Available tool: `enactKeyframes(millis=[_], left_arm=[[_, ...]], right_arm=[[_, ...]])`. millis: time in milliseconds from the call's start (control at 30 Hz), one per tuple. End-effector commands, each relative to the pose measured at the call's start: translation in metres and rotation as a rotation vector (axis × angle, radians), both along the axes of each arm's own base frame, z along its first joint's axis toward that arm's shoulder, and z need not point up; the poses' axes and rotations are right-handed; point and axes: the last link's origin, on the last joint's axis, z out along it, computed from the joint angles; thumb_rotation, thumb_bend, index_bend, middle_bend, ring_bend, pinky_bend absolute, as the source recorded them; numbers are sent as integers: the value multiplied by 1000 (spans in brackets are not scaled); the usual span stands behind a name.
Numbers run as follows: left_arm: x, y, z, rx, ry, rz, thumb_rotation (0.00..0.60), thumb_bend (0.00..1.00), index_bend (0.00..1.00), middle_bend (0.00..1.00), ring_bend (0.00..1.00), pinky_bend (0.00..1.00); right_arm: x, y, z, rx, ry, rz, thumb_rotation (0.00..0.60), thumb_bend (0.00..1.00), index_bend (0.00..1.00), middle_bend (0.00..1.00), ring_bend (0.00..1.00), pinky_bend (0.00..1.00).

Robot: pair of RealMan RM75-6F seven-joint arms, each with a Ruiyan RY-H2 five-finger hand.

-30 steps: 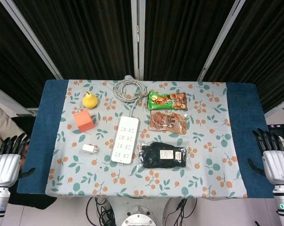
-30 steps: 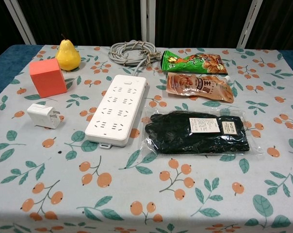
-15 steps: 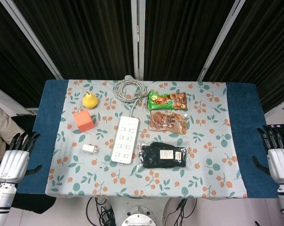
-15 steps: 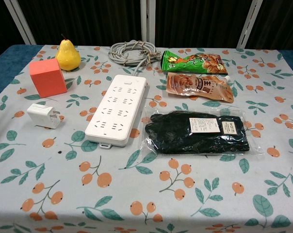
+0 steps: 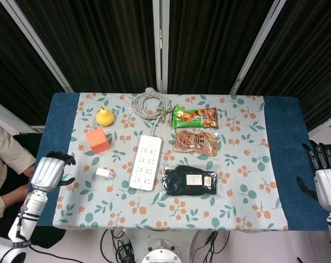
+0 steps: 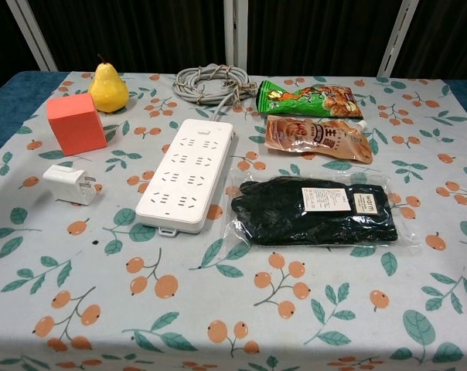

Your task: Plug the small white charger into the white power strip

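The small white charger [image 5: 104,173] [image 6: 69,184] lies on the flowered cloth, left of the long white power strip [image 5: 146,162] [image 6: 188,172], prongs toward the strip. My left hand [image 5: 48,171] hovers over the table's left edge, a short way left of the charger, holding nothing, fingers bent a little at the tips. My right hand [image 5: 326,181] is off the table's right edge, fingers straight and apart, empty. Neither hand shows in the chest view.
An orange cube [image 5: 97,140] and a yellow pear [image 5: 104,116] sit behind the charger. The strip's coiled grey cable [image 5: 149,104] lies at the back. Two snack packets [image 5: 195,116] [image 5: 195,141] and bagged black gloves [image 5: 190,181] lie right of the strip.
My left hand has come down and moved right, from beside the table to over its left edge near the charger. My right hand has drifted slightly right and up. Nothing on the table moved.
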Motion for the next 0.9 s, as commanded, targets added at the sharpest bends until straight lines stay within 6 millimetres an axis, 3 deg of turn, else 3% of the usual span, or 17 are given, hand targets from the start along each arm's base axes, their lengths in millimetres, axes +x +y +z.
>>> enactKeyframes(millis=[33, 467, 700, 900], left_arm=[[5, 17, -19, -18, -28, -12, 600, 16, 498, 537, 411, 445], [10, 47, -58, -41, -77, -3, 600, 16, 531, 578, 442, 479], [15, 49, -64, -50, -85, -20, 600, 16, 533, 578, 442, 480], [32, 46, -66, -60, -112, -58, 600, 16, 533, 577, 442, 479]], right_arm=[[0, 0, -1, 1, -2, -2, 600, 231, 0, 50, 0, 0], [-2, 0, -5, 4, -15, -16, 600, 231, 0, 50, 0, 0], [-5, 0, -6, 5, -19, -26, 600, 231, 0, 50, 0, 0], [-6, 0, -5, 4, -21, -31, 600, 231, 0, 50, 0, 0]])
